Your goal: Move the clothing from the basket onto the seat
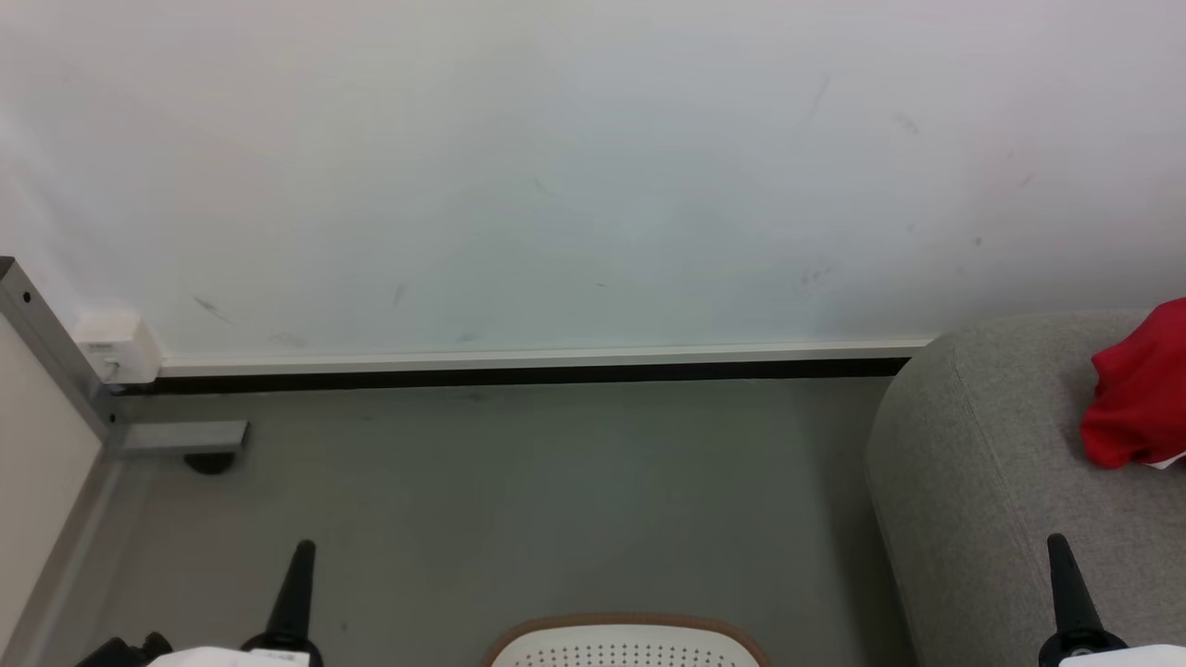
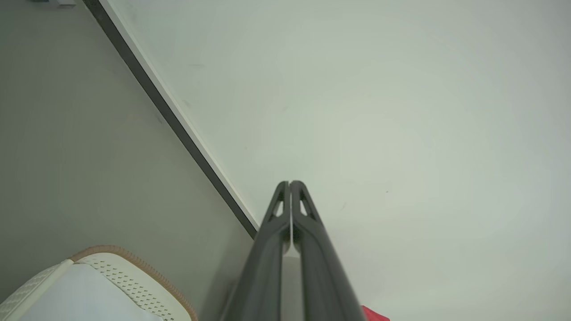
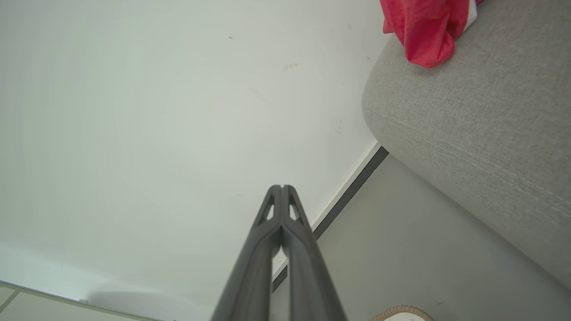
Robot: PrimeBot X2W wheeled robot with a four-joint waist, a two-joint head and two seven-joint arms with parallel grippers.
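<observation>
The left gripper point(image 1: 304, 548) and right gripper point(image 1: 1056, 542), both clenched empty, flank the basket point(image 1: 625, 622); right of it, clothing point(image 1: 1135, 398) at the edge of the seat point(image 1: 973, 482) might slide off.

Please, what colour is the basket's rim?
The rim is light brown, clearest in the left wrist view.
</observation>
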